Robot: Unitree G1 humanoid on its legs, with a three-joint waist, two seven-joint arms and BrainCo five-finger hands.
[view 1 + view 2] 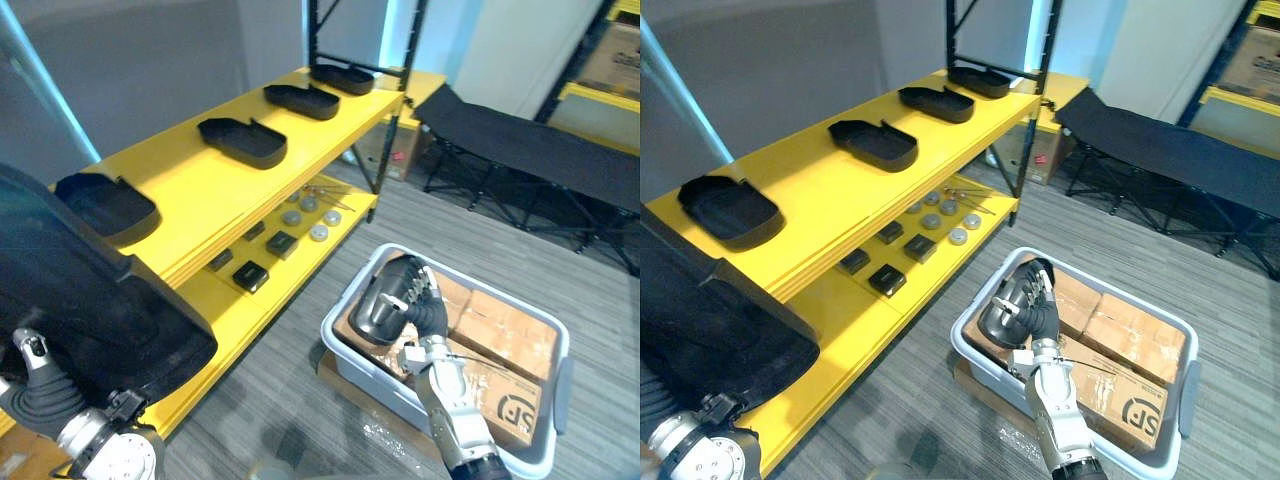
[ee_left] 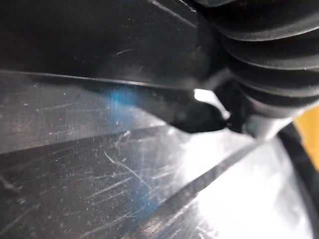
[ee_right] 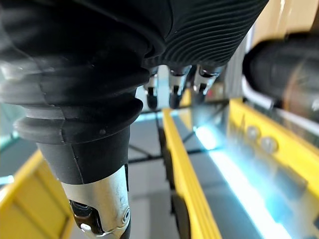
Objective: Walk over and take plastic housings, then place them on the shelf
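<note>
**Housing up at the shelf, placement pending**

- Yellow shelf runs from near left to far right. Its top deck already carries four black housings in a row, the nearest at the left end.
- The housing in hand is big and black. It sits near left, over my left hand and in front of the shelf edge. My hold under the part is clenched.
- Grey bin with cardboard boxes sits on the floor, near right.
- My right hand hangs over the bin, loose and carrying nothing.

To do it well, I think: raise the part above the deck lip and keep it level. Set it just near of the end housing without touching it, open side up like the rest. Let go only once it's fully supported.
</note>
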